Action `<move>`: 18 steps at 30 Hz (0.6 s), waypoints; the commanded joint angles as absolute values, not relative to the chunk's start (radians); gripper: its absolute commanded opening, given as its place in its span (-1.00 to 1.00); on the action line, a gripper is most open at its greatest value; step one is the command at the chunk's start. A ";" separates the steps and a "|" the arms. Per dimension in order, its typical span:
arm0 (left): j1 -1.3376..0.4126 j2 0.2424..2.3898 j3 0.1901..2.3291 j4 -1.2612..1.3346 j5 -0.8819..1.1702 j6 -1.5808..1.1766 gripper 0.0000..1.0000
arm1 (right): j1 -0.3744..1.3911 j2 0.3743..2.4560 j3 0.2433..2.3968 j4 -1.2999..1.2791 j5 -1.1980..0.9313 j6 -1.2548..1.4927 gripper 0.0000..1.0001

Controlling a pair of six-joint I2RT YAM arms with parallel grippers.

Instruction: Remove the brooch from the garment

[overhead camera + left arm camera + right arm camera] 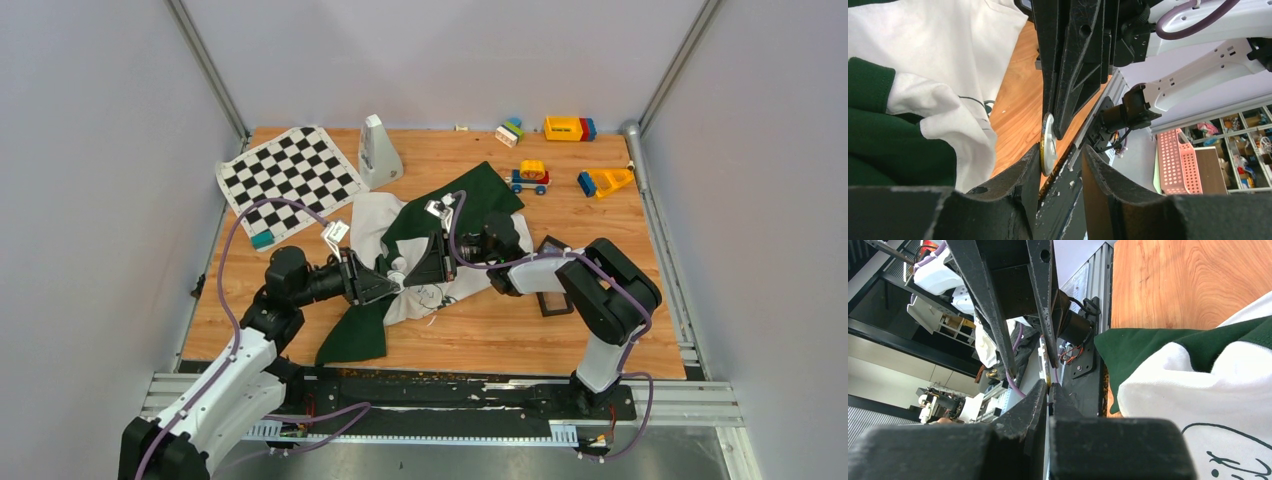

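The garment (372, 222) lies crumpled mid-table, white with dark green sleeves; it also fills the left of the left wrist view (948, 45) and the right of the right wrist view (1218, 390). Both grippers meet well above its front part. My right gripper (412, 276) is shut on the brooch (1048, 145), a small round disc with a gold rim, seen edge-on at its tips (1048, 379). My left gripper (1061, 152) is open, facing it tip to tip. The disc rests against the inner face of one left finger (1023, 172), off the cloth.
A black square tray (553, 276) lies by the right arm's forearm. A chequered mat (290, 175) with a teal block (262, 239) is at the back left, beside a white cone-like object (378, 152). Toy vehicles and blocks (530, 178) stand along the back right.
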State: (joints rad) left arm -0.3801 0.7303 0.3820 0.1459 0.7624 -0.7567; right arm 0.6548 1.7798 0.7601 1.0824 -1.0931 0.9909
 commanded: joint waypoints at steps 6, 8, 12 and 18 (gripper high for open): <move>-0.356 0.670 0.377 0.169 0.783 -0.767 -0.48 | 0.642 1.789 0.779 1.150 -1.109 1.011 -1.00; -0.356 0.674 0.377 0.171 0.784 -0.767 -0.56 | 0.643 1.789 0.779 1.151 -1.109 1.013 -1.00; -0.356 0.687 0.378 0.179 0.787 -0.767 -0.74 | 0.643 1.790 0.778 1.153 -1.109 1.014 -1.00; -0.356 0.690 0.392 0.127 0.757 -0.735 -1.00 | 0.641 1.784 0.772 1.153 -1.103 1.011 -0.55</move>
State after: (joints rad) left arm -0.3588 0.6956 0.3710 0.1371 0.7582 -0.7643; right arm 0.6506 1.7798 0.7601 1.1198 -1.1099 1.0161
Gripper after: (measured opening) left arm 0.017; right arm 0.060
